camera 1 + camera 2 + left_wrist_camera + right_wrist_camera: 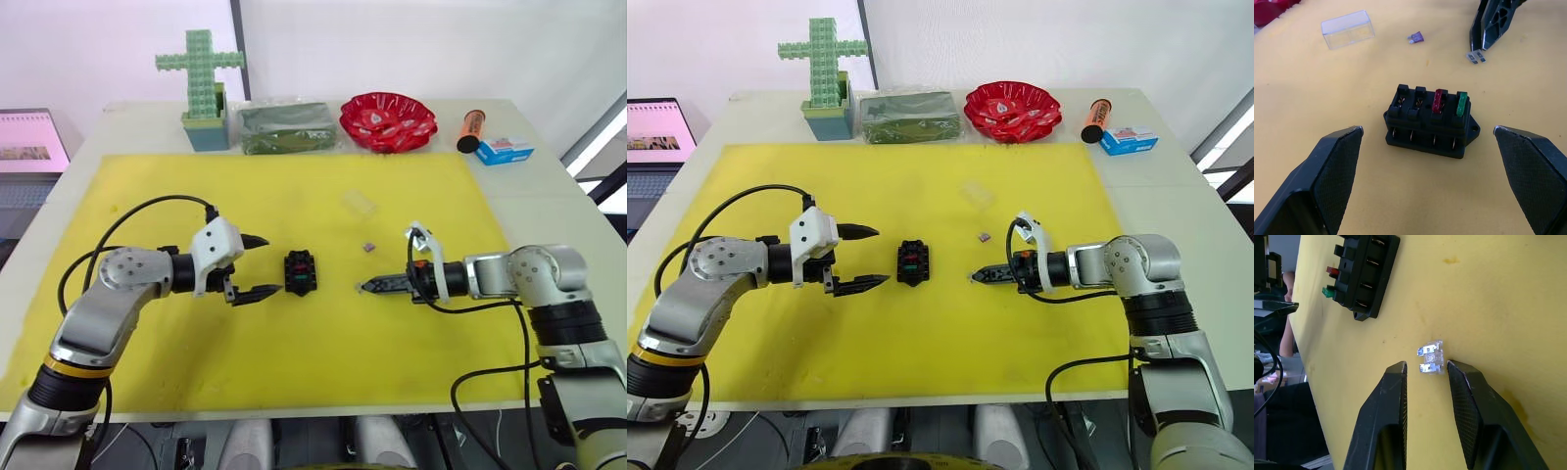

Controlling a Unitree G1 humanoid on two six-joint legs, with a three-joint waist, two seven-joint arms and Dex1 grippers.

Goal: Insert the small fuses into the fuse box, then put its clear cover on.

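The black fuse box (300, 273) sits mid-mat with a red fuse (1439, 101) and a green fuse (1462, 104) standing in its slots; two slots beside them are bare. My left gripper (269, 264) is open just left of the box, fingers wide apart and clear of it. My right gripper (1426, 364) lies low on the mat right of the box, fingers a little apart, with a pale grey fuse (1431, 357) flat at their tips, not gripped. A purple fuse (368, 247) and the clear cover (360, 204) lie farther back.
The yellow mat (196, 372) covers most of the table. Along the far edge stand a green cross-shaped block figure (201, 73), a bag of green stuff (287, 127), a red bowl (388, 120), an orange cylinder (471, 130) and a blue-white carton (505, 150).
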